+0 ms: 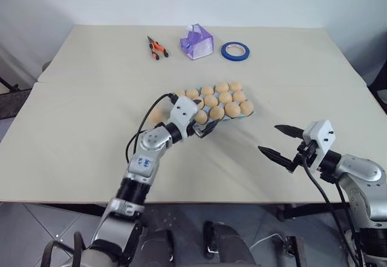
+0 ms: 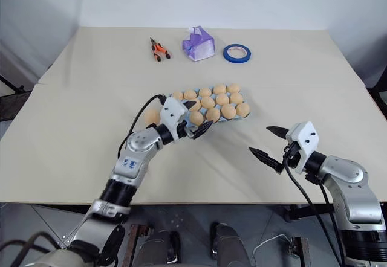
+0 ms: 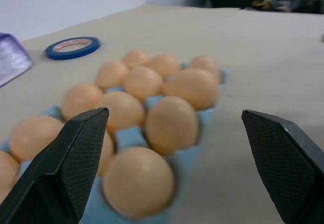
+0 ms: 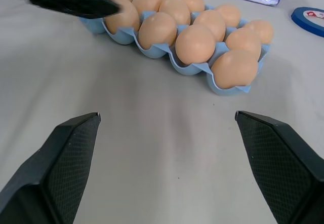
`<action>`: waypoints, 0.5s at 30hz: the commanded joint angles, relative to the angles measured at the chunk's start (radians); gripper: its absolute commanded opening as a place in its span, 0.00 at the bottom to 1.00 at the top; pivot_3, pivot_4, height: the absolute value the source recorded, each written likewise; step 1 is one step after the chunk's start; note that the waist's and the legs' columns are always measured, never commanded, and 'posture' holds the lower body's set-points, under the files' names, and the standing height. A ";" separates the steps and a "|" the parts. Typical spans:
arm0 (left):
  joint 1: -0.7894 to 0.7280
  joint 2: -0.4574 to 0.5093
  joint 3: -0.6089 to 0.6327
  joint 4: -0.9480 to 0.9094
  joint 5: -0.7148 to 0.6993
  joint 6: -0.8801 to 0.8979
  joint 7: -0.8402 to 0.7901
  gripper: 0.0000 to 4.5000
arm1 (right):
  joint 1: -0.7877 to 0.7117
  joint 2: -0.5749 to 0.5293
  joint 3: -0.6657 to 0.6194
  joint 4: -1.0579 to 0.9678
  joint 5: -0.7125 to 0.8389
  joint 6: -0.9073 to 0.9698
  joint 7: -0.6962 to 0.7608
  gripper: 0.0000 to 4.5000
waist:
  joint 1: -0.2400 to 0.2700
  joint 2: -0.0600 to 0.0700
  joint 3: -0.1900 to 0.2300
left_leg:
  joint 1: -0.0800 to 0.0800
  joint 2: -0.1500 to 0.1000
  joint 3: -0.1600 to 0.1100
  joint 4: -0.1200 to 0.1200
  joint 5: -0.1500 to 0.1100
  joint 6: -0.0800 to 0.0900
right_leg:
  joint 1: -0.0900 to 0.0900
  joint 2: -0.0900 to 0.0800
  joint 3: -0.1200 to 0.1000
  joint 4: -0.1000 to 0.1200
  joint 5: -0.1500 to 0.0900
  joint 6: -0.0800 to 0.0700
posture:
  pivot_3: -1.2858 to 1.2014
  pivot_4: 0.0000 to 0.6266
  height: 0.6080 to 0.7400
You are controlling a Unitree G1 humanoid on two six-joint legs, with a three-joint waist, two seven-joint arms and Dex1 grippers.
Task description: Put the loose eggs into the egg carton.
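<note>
One loose egg [image 2: 151, 117] sits on the table [image 2: 72, 158] left of centre in the head view, just beside the left end of the carton [image 2: 245, 115] and partly hidden behind the left arm's wrist. It is the only egg seen outside the carton. From the left gripper [image 2: 195, 119] it lies to the left and slightly back, behind the fingertips rather than ahead of them. Its long axis can't be read, too much is covered.

Left gripper hovers over the carton's near-left cups, jaws wide apart, nothing between them; it points right, toward the rows of eggs. The wrist view shows seated eggs directly below the spread fingers.

Carton lies at centre frame, running diagonally from lower left to upper right, cups looking full or almost full; an open cup can't be confirmed.

Right gripper [image 2: 267, 141] is in the lower right, well apart from the carton, jaws wide apart, empty.

Judgement: the left arm is much nearer the loose egg; it would need to pull back and swing left to get the jaws around it.
</note>
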State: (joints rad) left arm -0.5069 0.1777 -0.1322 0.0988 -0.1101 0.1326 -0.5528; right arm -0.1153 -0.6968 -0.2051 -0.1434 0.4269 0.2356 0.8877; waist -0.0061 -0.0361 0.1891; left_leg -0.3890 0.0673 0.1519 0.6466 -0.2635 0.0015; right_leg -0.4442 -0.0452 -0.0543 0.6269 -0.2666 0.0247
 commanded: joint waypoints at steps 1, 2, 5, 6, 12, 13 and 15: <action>0.123 0.058 0.063 -0.182 -0.145 -0.010 -0.119 1.00 | 0.003 -0.001 -0.033 -0.026 0.018 -0.020 0.004 1.00 | -0.002 0.000 0.000 | 0.001 0.000 0.000 0.000 0.000 0.000 | 0.000 0.000 0.000 0.000 0.000 0.000 | 0.52 0.24 1.00; 0.160 0.082 0.092 -0.213 -0.179 -0.007 -0.138 1.00 | 0.001 -0.002 -0.033 -0.024 0.019 -0.020 0.006 1.00 | -0.004 0.000 0.000 | 0.001 0.000 0.001 0.000 0.000 0.000 | 0.000 0.000 0.001 0.001 0.000 0.000 | 0.52 0.24 1.00; 0.236 0.161 0.160 -0.267 -0.258 0.049 -0.185 1.00 | -0.006 -0.004 -0.030 -0.015 0.019 -0.020 0.012 1.00 | -0.001 0.000 0.000 | 0.001 0.001 0.001 0.001 0.000 0.000 | 0.000 0.000 0.001 0.001 -0.001 -0.001 | 0.52 0.24 1.00; 0.263 0.195 0.182 -0.276 -0.277 0.061 -0.210 1.00 | -0.009 -0.005 -0.030 -0.010 0.019 -0.022 0.015 1.00 | 0.001 0.000 0.000 | 0.001 0.000 0.001 0.001 0.001 0.001 | 0.000 0.000 0.001 0.000 -0.001 -0.002 | 0.52 0.24 1.00; 0.391 0.363 0.381 -0.205 -0.344 0.043 -0.275 1.00 | -0.009 -0.007 -0.034 0.004 0.036 -0.030 0.056 1.00 | 0.000 0.001 0.000 | 0.001 0.000 0.002 0.001 -0.001 -0.003 | 0.000 0.000 0.002 -0.002 0.000 -0.002 | 0.52 0.24 1.00; 0.398 0.377 0.422 -0.168 -0.349 0.025 -0.274 1.00 | -0.004 -0.006 -0.038 0.006 0.042 -0.036 0.069 1.00 | 0.001 0.001 0.000 | 0.001 0.000 0.002 0.001 -0.001 -0.003 | 0.000 -0.001 0.002 -0.002 0.000 -0.002 | 0.52 0.24 1.00; 0.410 0.400 0.492 -0.117 -0.363 0.013 -0.272 1.00 | 0.008 -0.008 -0.044 0.004 0.056 -0.042 0.093 1.00 | 0.002 0.001 0.000 | 0.001 0.000 0.001 0.000 -0.001 -0.003 | 0.000 -0.001 0.002 -0.003 -0.001 -0.003 | 0.52 0.24 1.00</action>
State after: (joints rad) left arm -0.1053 0.5588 0.2935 -0.0336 -0.4444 0.1734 -0.8233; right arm -0.1168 -0.6968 -0.2072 -0.1214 0.4521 0.2169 0.9574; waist -0.0042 -0.0355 0.1891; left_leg -0.3882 0.0678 0.1532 0.6464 -0.2651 -0.0018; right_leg -0.4444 -0.0457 -0.0524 0.6238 -0.2673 0.0220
